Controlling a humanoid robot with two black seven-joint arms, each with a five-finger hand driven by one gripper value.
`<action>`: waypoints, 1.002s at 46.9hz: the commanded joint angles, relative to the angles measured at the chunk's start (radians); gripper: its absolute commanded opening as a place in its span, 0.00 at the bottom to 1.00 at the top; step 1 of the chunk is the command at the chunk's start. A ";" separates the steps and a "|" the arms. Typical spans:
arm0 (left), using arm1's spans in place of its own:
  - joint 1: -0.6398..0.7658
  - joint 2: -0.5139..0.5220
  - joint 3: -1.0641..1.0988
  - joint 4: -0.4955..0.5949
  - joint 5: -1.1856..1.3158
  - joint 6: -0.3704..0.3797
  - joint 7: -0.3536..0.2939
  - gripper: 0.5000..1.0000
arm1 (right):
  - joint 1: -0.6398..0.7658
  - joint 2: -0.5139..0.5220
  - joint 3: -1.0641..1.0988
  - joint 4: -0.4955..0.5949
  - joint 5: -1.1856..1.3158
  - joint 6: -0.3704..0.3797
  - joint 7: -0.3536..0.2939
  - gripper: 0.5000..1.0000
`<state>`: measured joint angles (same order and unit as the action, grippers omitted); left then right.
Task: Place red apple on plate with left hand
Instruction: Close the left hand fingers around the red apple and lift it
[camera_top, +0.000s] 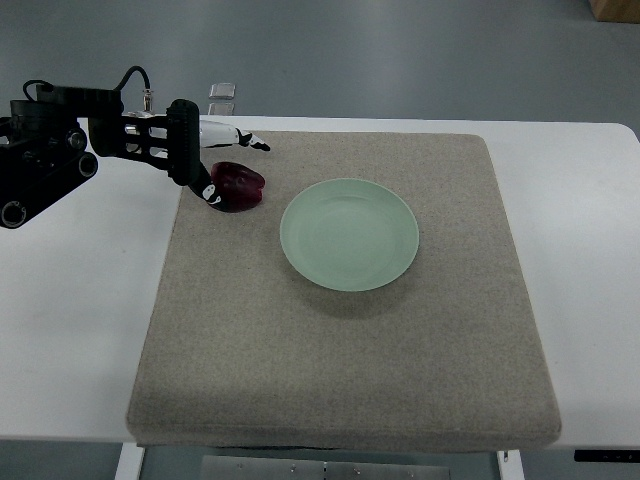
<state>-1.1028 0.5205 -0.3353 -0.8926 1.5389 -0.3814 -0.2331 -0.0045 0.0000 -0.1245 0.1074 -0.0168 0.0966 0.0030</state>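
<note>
A dark red apple (241, 188) lies on the beige mat (350, 370), just left of a pale green plate (300, 250) that holds nothing. My left hand (236, 168) reaches in from the upper left on its black arm. Its white fingers (240, 137) stretch out past the apple's far side, apart from it. The thumb tip sits at the apple's left edge, and I cannot tell if it touches. The hand is open around the apple and does not grip it. The right arm is out of view.
The mat covers most of a white table (70, 330). A small clear object (222, 92) stands at the table's far edge, behind the hand. Grey floor lies beyond, with a brown box corner (615, 8) at top right.
</note>
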 joint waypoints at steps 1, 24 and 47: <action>-0.002 -0.001 0.010 0.011 0.001 0.006 0.000 0.97 | 0.000 0.000 0.000 0.000 0.000 0.000 0.000 0.93; 0.012 -0.030 0.012 0.020 0.056 0.007 0.001 0.83 | 0.000 0.000 0.000 0.000 0.000 0.000 0.000 0.93; 0.003 -0.025 0.001 0.011 0.129 0.012 0.000 0.00 | 0.000 0.000 0.000 0.000 0.000 0.000 0.000 0.93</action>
<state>-1.0904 0.4918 -0.3272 -0.8699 1.6721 -0.3691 -0.2304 -0.0046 0.0000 -0.1246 0.1074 -0.0168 0.0966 0.0030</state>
